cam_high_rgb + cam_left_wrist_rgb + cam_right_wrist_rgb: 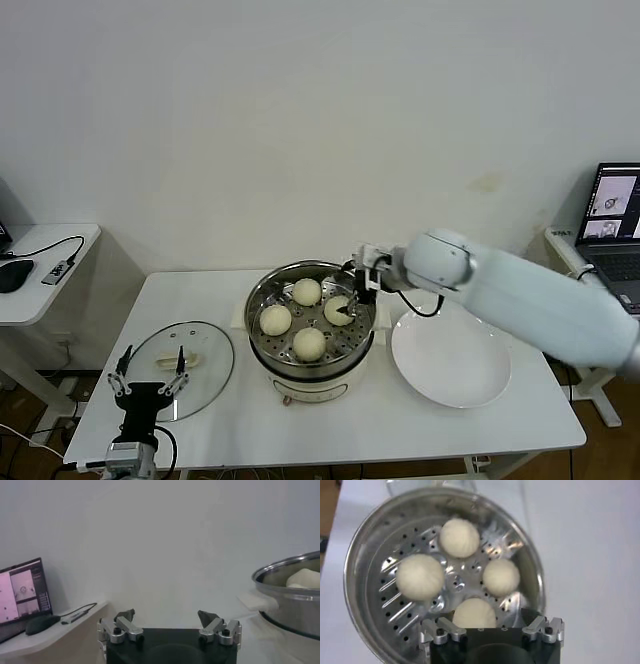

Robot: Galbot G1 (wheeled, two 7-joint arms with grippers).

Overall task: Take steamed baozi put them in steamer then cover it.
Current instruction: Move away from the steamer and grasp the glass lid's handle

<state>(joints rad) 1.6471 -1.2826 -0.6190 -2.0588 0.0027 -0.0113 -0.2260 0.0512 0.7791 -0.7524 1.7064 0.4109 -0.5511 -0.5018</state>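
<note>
Four buns (308, 318) sit on the perforated tray inside the steamer (262, 300), which stands near the middle of the table (420, 425). They lie in a ring, apart from each other or nearly so. The white plate (452, 358) toward the table's right edge is bare.

Right gripper (352, 297) hangs over the steamer's right rim, jaws spread wide, holding nothing; the right wrist view shows the nearest bun just below the fingertips, not pinched.

Left gripper (150, 378) waits at the table's front left corner, jaws wide and empty, just in front of the lid (210, 365).

The lid lies flat near the left front edge, its cream handle (183, 359) at centre.

Judgement: loading looks done; covering remains.

Handling, as judged:
- Lid is glass with a metal rim, so stiff, fairly heavy for its size, breakable, and slick on the pane.
- Take it by the oblong handle, jaws across its narrow width. The rim is a poor hold.
- Keep it level and set it down softly on the steel rim.
- The buns are soft and would dent.
</note>
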